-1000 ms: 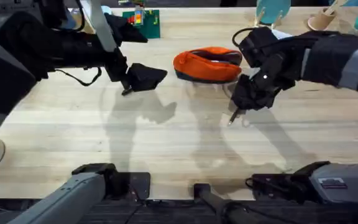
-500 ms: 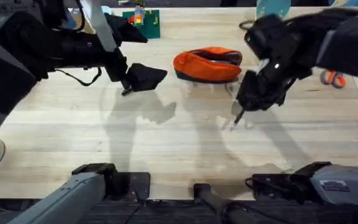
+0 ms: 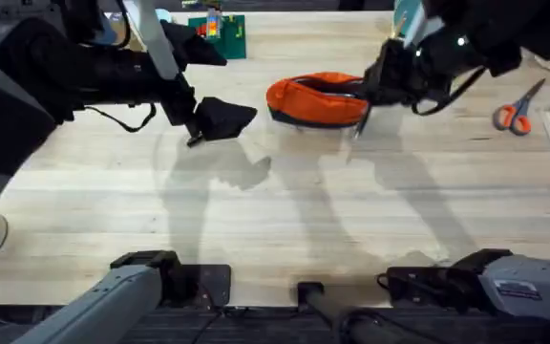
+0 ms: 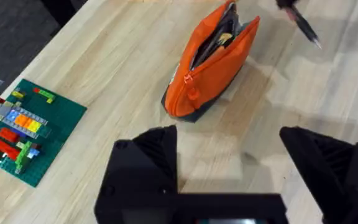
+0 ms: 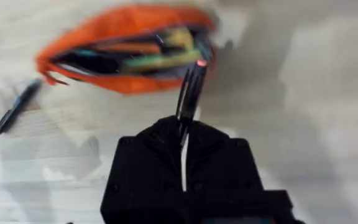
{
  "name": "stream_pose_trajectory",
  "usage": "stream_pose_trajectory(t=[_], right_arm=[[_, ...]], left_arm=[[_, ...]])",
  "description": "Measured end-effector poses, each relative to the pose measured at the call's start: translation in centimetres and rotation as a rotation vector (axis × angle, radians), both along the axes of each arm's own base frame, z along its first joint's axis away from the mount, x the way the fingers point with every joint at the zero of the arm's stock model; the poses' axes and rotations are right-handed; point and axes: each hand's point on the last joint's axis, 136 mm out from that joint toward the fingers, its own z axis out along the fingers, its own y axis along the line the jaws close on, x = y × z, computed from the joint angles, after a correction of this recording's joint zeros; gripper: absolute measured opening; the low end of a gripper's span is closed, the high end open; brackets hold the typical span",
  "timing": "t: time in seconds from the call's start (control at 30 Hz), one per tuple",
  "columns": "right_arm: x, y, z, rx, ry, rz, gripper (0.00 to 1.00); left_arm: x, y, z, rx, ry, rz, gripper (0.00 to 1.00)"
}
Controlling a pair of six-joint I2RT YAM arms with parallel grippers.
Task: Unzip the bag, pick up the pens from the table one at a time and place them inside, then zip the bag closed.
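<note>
One pen [image 5: 190, 93] pinched in the right gripper [image 5: 183, 134], apparently just above the open bag [image 5: 126, 56].

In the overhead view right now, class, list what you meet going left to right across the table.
Left gripper → the bag → right gripper holding a pen → orange-handled scissors.

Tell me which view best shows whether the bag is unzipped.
The left wrist view: the bag stands side-on, its zipper mouth gaping along the top with items visible inside. The right wrist view looks into the opening too, but a pen held there crosses it. Overhead, the right gripper covers one end of the bag.
</note>
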Motion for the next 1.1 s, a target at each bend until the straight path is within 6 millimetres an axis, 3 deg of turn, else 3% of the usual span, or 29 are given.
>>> stream_pose_trajectory(t=[0.4,0.57,0.9,1.1], right_arm=[[5.4,2.0,3.9,-0.241,-0.349,0.535,0.033],[6.6,2.6,5.1,-0.39,-0.454,0.761,0.033],[5.1,5.0,4.4,-0.518,-0.528,1.257,0.033],[4.8,5.3,1.3,-0.547,-0.464,1.429,0.033]], left_arm=[[0.0,0.0,0.0,0.0,0.0,0.0,0.994],[0.0,0.0,0.0,0.0,0.0,0.0,0.994],[0.0,0.0,0.0,0.0,0.0,0.0,0.993],[0.0,0.0,0.0,0.0,0.0,0.0,0.993]])
